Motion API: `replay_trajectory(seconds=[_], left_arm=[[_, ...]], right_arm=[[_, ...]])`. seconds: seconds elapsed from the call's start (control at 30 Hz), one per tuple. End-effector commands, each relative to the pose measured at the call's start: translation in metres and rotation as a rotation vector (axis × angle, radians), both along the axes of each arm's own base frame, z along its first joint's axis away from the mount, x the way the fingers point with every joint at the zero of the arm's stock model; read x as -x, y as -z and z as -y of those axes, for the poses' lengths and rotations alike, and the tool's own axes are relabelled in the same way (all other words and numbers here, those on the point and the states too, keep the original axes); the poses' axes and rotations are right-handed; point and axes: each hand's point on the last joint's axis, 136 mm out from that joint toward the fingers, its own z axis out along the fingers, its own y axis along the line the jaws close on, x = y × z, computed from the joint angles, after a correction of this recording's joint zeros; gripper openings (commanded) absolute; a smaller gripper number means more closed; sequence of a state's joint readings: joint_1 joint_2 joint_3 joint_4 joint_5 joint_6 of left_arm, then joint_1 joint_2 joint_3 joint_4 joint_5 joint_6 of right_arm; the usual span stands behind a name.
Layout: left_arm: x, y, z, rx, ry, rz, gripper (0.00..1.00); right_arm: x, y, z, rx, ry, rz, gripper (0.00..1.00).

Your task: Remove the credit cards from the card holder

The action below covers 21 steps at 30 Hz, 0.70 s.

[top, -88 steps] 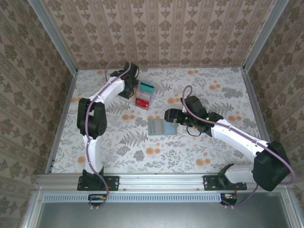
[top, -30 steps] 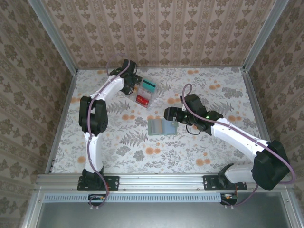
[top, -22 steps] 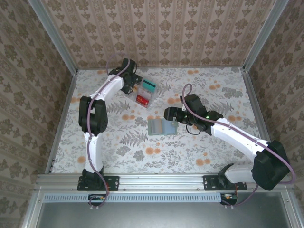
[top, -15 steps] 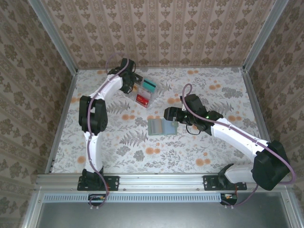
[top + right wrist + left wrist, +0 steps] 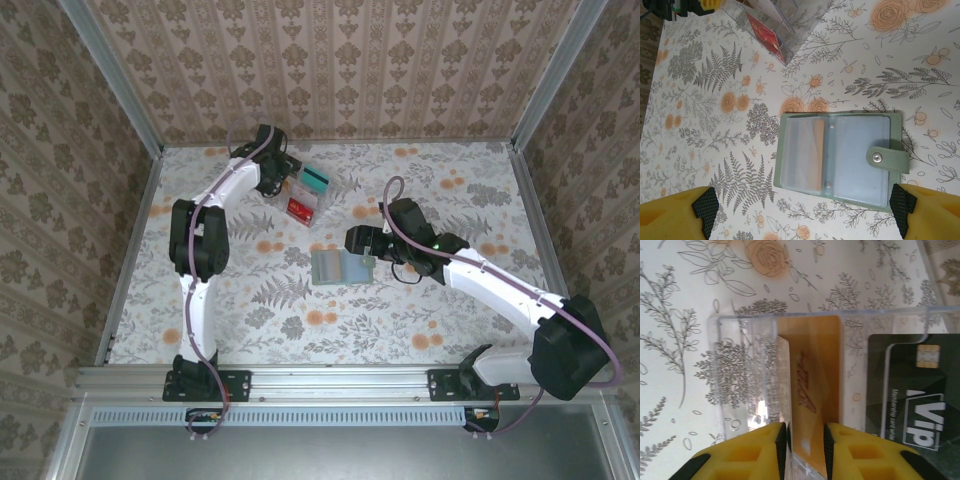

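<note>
The left gripper (image 5: 805,440) has just parted its jaws around the tan-orange card (image 5: 812,370) standing in the clear tray (image 5: 745,365), so that card is delivered, while the card holder (image 5: 855,160) lies open on the table (image 5: 940,75) beneath the wide-spread right gripper (image 5: 804,207), with another card (image 5: 816,155) left in its sleeve

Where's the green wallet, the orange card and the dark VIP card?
green wallet (image 5: 860,155): right wrist view, on its right inner sleeve.
orange card (image 5: 815,365): left wrist view, middle of its face.
VIP card (image 5: 905,385): left wrist view, on its dark face.
</note>
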<state>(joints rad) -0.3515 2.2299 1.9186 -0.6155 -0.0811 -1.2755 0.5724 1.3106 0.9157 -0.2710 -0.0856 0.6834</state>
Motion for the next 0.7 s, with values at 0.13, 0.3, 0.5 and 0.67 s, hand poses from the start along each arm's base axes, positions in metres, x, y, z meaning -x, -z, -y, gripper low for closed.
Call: replay_trajectory(seconds=[0.13, 0.3, 0.5, 0.67], left_arm=[[-0.010, -0.043, 0.007, 0.026, 0.109, 0.097, 0.37], [-0.009, -0.060, 0.009, 0.052, 0.185, 0.151, 0.43], [0.000, -0.067, 0.007, 0.104, 0.269, 0.169, 0.39], [0.015, -0.053, -0.024, 0.024, 0.263, 0.129, 0.26]], right_arm=[[-0.004, -0.001, 0.001, 0.032, 0.007, 0.000, 0.92], [-0.009, -0.002, -0.002, 0.034, 0.009, 0.003, 0.92], [-0.010, 0.003, -0.006, 0.024, 0.003, -0.011, 0.91], [-0.010, 0.006, -0.006, 0.022, 0.004, -0.018, 0.91]])
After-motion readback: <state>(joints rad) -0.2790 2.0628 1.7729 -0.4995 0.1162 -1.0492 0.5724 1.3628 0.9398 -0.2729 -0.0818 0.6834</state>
